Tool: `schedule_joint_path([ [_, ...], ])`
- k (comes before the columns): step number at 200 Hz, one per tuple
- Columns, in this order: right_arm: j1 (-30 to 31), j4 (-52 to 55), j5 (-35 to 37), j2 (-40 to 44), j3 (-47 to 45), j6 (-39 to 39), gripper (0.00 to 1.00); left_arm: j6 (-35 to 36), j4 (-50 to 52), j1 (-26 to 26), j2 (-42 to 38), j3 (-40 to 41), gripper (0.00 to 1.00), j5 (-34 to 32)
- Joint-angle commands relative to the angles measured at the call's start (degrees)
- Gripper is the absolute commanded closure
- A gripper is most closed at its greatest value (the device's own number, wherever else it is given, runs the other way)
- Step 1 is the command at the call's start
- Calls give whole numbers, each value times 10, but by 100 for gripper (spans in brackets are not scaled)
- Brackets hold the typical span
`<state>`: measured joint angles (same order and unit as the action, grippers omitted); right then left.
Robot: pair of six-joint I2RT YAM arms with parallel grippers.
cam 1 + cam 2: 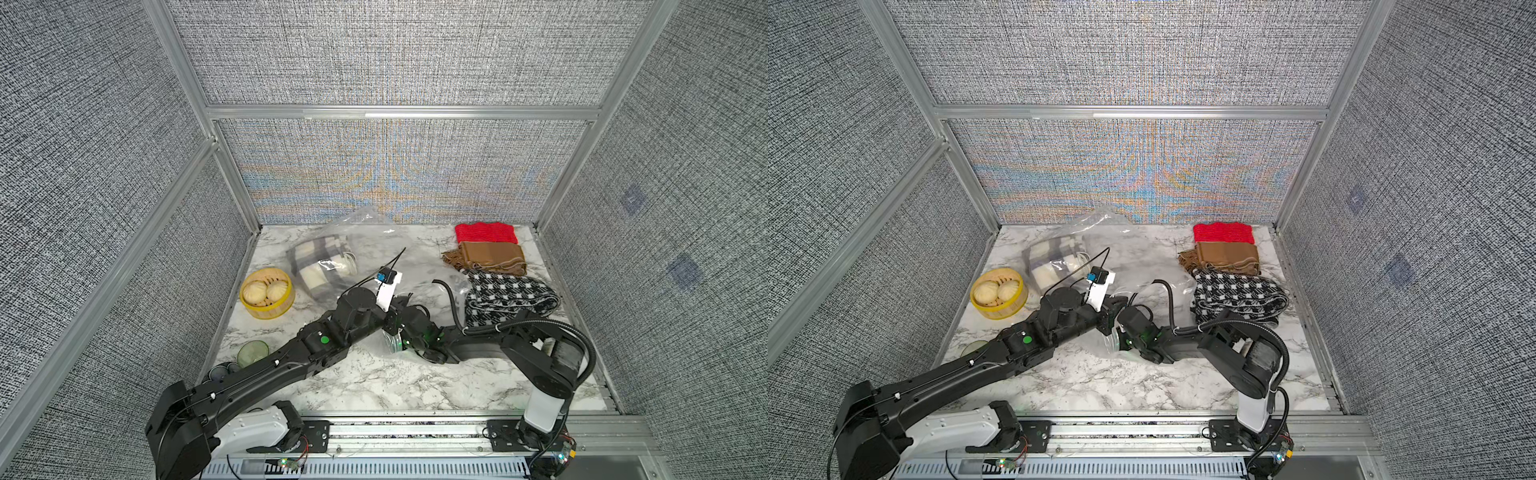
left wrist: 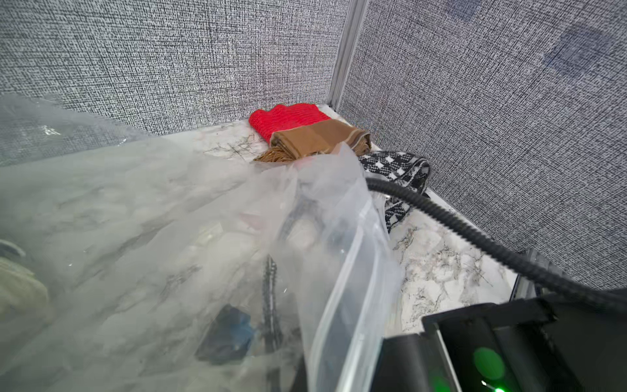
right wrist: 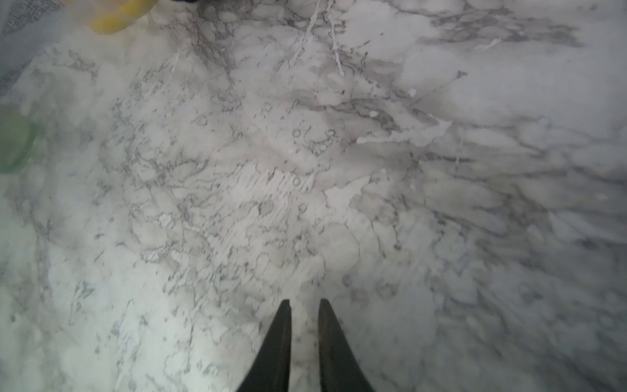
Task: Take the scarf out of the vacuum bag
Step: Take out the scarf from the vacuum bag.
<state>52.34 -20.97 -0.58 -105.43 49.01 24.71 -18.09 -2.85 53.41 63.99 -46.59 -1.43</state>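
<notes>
Left claw [image 1: 394, 321] and right claw [image 3: 304, 307] meet at the mouth of the vacuum bag [image 1: 374, 249], with the scarf [image 1: 320, 264] far inside.

The left claw is closed, apparently pinching the zip-seal edge [image 2: 349, 271], which the left wrist view shows raised before the lens. I judge it lifts the mouth so the other arm can reach in. The right claw is narrow, with a slit between its tips, seen through haze. I cannot tell whether film is caught there. The bag lies clear and crinkled across the surface [image 1: 374, 386]. The scarf, cream with grey plaid, folded and fringed, sits at the bag's far closed end, well apart from both claws.
</notes>
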Motion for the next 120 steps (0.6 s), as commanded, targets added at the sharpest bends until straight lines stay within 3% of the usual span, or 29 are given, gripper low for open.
schedule_joint_path([
  [1,-20,-49,-48,-28,29,21,77,13,-15,14,-20,1,100,-25],
  [29,-32,-83,-17,-64,70,53,65,18,-9,30,-34,-10,100,-22],
  [57,-53,-76,-45,-119,155,105,51,28,-5,35,-28,-16,100,-28],
  [120,-62,-96,-37,-227,286,185,37,48,-24,35,-45,-4,100,-2],
])
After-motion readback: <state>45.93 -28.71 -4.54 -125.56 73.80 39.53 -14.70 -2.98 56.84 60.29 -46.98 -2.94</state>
